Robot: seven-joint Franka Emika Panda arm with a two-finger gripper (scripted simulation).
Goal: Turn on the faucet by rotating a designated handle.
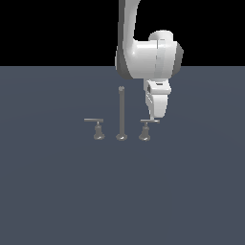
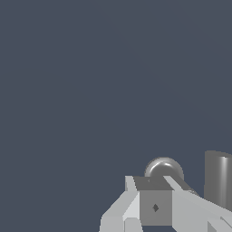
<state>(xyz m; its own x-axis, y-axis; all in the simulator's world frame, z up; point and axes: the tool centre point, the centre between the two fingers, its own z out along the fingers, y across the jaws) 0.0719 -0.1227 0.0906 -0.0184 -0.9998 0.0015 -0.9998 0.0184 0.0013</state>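
Open grey floor fills the lower half of the exterior view, free on all sides. Mid-frame, the faucet (image 1: 121, 114) stands in a tight row: spout pipe w/ narrow gaps either side. The gripper (image 1: 154, 118) crowds the designated handle (image 1: 148, 128) at centre-right; the left-hand handle (image 1: 96, 128) stands unobstructed.

One faucet (image 1: 121, 115) set stands on the grey floor (image 1: 57, 191): one tall spout pipe (image 1: 121, 112) at centre, flanked by two lever handles, one on the exterior view's left (image 1: 98, 128), one on its right (image 1: 146, 129). One robot arm (image 1: 143, 52) carries one gripper (image 1: 154, 117).
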